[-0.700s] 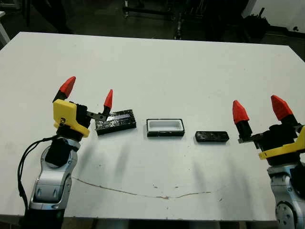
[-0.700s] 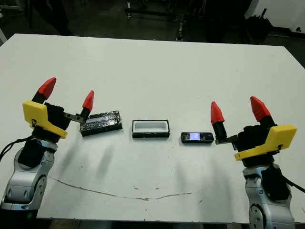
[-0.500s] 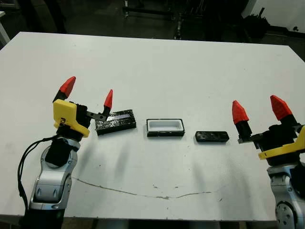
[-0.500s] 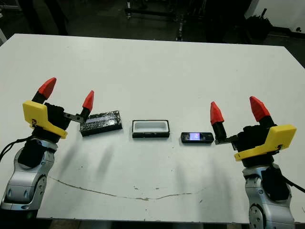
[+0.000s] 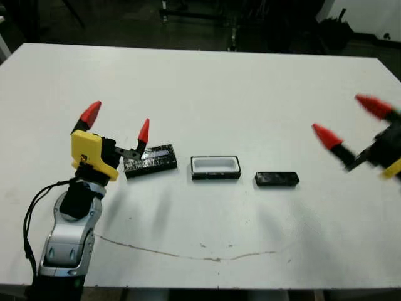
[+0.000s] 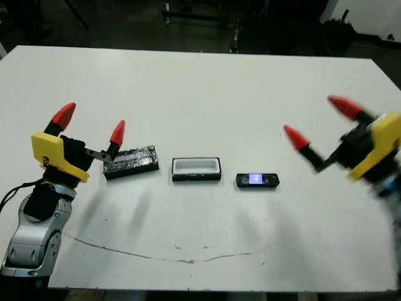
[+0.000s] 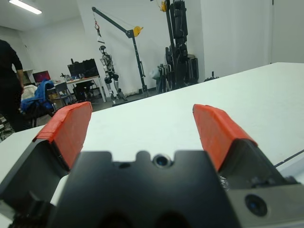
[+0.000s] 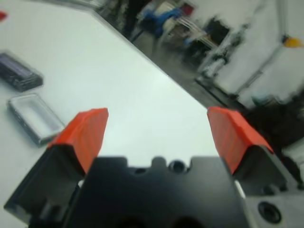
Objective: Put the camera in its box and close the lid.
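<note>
Swinging up and outward from its earlier low post, the right gripper point(image 6: 319, 133) hangs spread and empty, the left gripper point(image 5: 118, 125) likewise, while the camera point(image 6: 257, 180) lies unpicked beside the empty box point(image 6: 197, 169).

One camera point(image 5: 277, 179), one box point(image 5: 215, 168), one lid point(image 5: 150, 160), two grippers with four red-tipped fingers point(image 5: 143, 131).

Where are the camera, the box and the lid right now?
camera point(image 6: 257, 180), right eye view, middle of its top face
box point(image 6: 197, 167), right eye view, white lining
lid point(image 6: 130, 162), right eye view, centre of panel
</note>
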{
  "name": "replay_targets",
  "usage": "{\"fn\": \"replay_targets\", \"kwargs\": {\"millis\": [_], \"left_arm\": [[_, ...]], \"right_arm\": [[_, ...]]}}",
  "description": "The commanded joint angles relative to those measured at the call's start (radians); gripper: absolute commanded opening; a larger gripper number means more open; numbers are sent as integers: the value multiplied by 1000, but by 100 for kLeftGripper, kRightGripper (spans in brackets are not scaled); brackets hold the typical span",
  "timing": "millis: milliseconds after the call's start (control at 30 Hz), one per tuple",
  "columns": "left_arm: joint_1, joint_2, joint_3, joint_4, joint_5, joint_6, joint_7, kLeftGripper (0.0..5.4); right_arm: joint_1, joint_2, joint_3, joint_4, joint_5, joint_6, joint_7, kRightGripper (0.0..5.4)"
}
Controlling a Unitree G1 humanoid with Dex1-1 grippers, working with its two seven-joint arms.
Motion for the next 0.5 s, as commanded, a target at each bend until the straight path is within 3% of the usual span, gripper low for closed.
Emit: {"fn": "replay_targets", "kwargs": {"millis": [33, 167, 333, 500], "left_arm": [[5, -2, -3, 7, -5, 10, -1, 540], [5, 1, -2, 10, 1, 6, -1, 540], [5, -1, 0, 12, 3, 6, 1, 540], [7, -3, -2, 1, -7, 31, -3, 540]], "right_arm": [[-185, -36, 136, 194, -58, -2, 209, 539], [-370, -9, 277, 412, -140, -19, 427, 539], [-516, 84, 412, 703, -289, -171, 558, 539], [-553, 148, 454, 826, -370, -286, 593, 539]]}}
